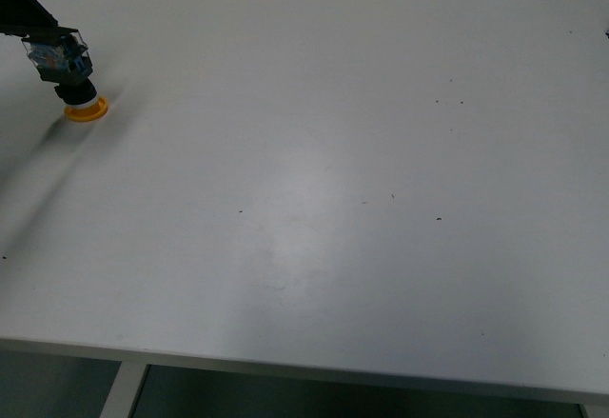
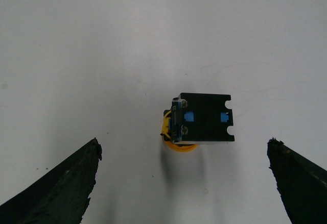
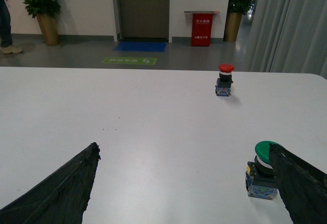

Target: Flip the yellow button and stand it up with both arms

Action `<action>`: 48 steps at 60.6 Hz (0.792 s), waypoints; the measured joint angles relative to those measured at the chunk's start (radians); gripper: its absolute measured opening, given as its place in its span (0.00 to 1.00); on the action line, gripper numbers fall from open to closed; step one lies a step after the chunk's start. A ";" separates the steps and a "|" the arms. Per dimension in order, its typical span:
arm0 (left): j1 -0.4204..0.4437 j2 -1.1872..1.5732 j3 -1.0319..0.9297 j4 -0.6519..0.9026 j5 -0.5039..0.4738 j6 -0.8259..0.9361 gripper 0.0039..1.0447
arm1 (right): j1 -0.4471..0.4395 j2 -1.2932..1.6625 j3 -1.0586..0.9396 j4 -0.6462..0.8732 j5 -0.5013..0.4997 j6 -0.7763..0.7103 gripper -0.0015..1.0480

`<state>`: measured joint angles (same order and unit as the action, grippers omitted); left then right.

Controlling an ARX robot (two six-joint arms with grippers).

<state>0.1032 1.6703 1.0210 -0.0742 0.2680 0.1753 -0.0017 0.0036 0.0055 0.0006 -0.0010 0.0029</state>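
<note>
One blocky, mushroom-capped yellow button (image 1: 71, 80), upside down

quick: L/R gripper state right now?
Left gripper: open, fingers wide apart, yellow button not gripped.
Right gripper: open, holding nothing; green button sits beside one finger.

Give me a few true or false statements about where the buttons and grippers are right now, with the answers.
1. The yellow button stands cap down on the table. True.
2. The left gripper is clamped on it. False: it is wide open, clear of the button.
3. A red button and a green button stand cap up. True.
4. The right gripper holds the green button. False: it is open and empty.
</note>
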 joint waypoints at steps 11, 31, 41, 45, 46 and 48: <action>-0.014 0.052 0.029 -0.003 -0.008 0.000 0.94 | 0.000 0.000 0.000 0.000 0.000 0.000 0.93; -0.031 0.102 0.092 -0.021 -0.027 0.005 0.94 | 0.000 0.000 0.000 0.000 0.000 0.000 0.93; -0.042 0.126 0.113 -0.036 -0.045 0.011 0.94 | 0.000 0.000 0.000 0.000 0.000 0.000 0.93; -0.044 0.134 0.118 -0.037 -0.049 0.013 0.94 | 0.000 0.000 0.000 0.000 0.000 0.000 0.93; -0.044 0.136 0.119 -0.038 -0.049 0.014 0.94 | 0.000 0.000 0.000 0.000 0.000 0.000 0.93; -0.044 0.140 0.122 -0.039 -0.050 0.015 0.94 | 0.000 0.000 0.000 0.000 0.000 0.000 0.93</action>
<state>0.0589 1.8099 1.1427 -0.1127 0.2176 0.1902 -0.0017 0.0036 0.0055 0.0006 -0.0010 0.0029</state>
